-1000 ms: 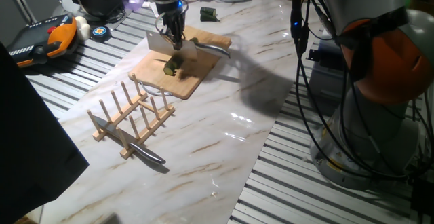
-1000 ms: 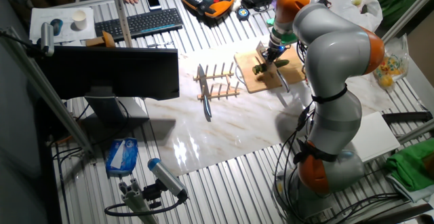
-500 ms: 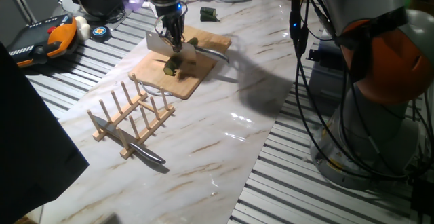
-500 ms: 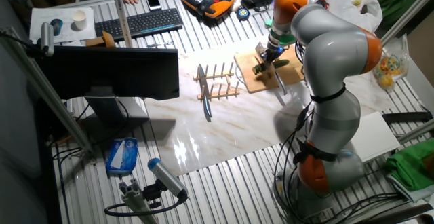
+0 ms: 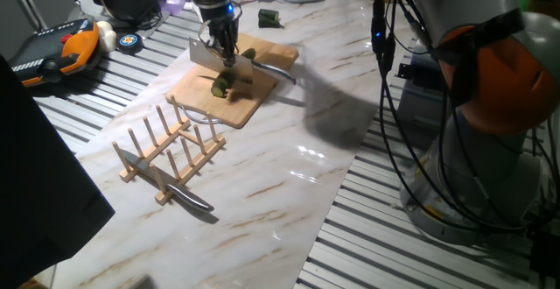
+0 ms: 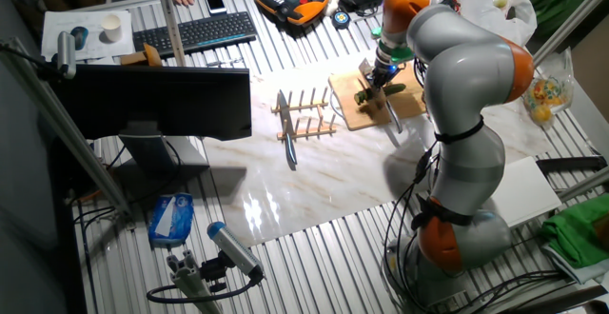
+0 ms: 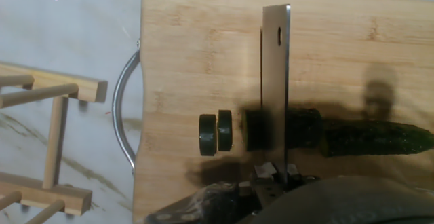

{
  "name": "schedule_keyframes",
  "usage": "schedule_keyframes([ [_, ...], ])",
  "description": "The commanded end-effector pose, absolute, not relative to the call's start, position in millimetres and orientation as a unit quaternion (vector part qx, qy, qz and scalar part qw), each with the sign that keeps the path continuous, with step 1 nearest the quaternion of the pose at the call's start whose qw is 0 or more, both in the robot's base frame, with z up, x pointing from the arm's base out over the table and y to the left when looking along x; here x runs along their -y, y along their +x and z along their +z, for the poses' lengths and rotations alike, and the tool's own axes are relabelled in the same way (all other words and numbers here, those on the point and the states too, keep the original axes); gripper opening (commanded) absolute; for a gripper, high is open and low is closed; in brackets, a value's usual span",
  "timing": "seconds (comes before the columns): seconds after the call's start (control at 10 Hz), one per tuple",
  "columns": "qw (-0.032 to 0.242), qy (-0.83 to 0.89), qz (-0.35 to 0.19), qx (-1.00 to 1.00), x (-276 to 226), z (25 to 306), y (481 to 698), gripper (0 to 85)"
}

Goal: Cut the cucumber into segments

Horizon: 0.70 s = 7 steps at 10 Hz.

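Directly under the pincer [image 7: 271, 176], the cucumber [image 7: 352, 136] lies lengthwise on the wooden cutting board [image 7: 196, 54], its dark green body running away to one side of the blade. In the hand view the knife [image 7: 274, 68] stands edge-down across the cucumber, its narrow steel blade with a small hole near the far tip. On the other side of the blade sits a short chunk touching the steel, and just beyond it two thin segments [image 7: 215, 133] stand on edge, side by side, near each other but apart from the chunk.

The pincer is clenched on the top of the knife's blade, over the board. No writing can be read on the blade or board. The board's metal handle [image 7: 125, 108] curves off the edge past the segments.

From one fixed view, the arm reaches down steeply from above, the pincer [image 5: 226, 54] pointing at the board [image 5: 229, 92] and the blade [image 5: 206, 54] jutting sideways. A small dark green stub [image 5: 268, 17] lies on the marble table [image 5: 289, 158] behind the pincer, well apart. A wooden rack [image 5: 168, 149] stands in front of the board, with another knife [image 5: 166, 182] lying through it.
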State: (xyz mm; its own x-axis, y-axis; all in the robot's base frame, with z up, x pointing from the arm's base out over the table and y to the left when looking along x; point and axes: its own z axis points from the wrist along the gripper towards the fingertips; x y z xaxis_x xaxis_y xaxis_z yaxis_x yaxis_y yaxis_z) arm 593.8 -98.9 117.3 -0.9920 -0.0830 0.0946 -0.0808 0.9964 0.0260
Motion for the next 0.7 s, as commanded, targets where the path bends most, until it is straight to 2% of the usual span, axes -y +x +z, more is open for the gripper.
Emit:
schedule_keyframes([
  [0.0, 0.052, 0.039, -0.012, 0.998, 98.5, 120.5, 595.0, 0.7],
  [0.6, 0.065, 0.032, -0.005, 0.997, 98.9, 118.7, 605.2, 0.7],
])
